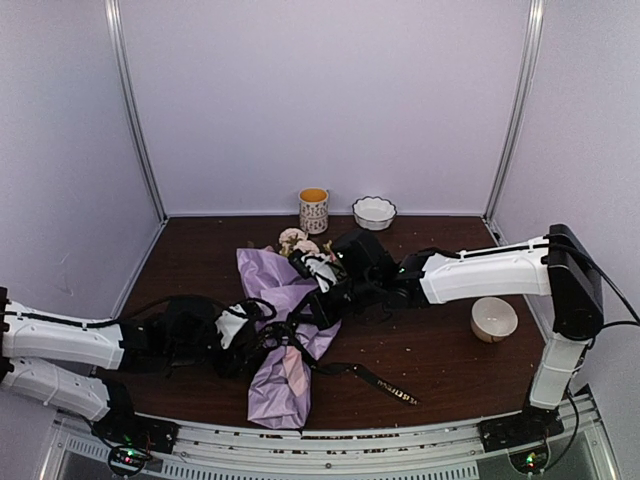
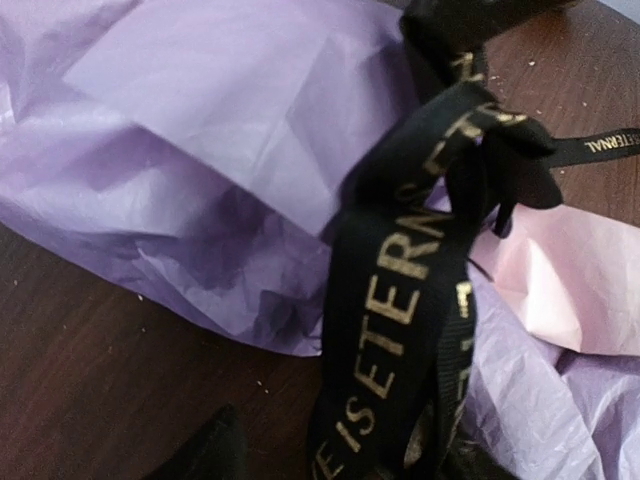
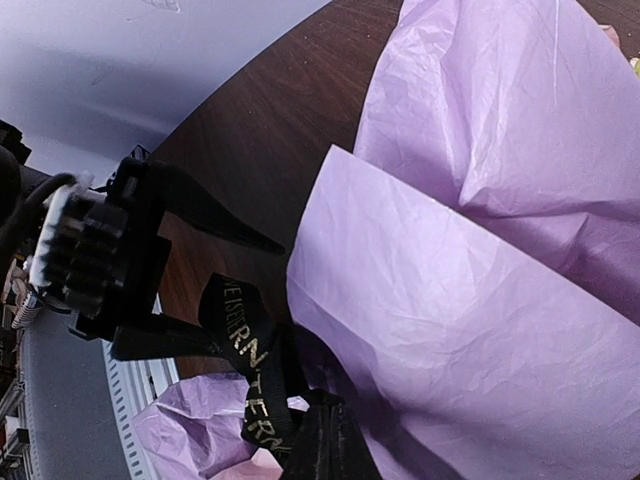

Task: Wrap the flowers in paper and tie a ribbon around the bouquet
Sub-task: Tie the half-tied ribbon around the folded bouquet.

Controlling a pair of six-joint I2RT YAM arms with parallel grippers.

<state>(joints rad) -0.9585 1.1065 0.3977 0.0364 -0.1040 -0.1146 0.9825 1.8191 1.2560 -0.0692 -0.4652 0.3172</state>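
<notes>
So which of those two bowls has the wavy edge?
The white bowl at the back, beside the patterned cup; the beige bowl on the right has a smooth rim.

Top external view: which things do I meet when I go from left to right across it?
left arm's white links → lilac paper bouquet → scalloped white bowl → beige bowl → right arm's elbow. The cup and ribbon overlap the bouquet's left-to-right span, so I omit them.

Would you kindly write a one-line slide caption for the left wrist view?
Black ribbon with gold lettering looped over crumpled lilac paper on a dark table.
</notes>
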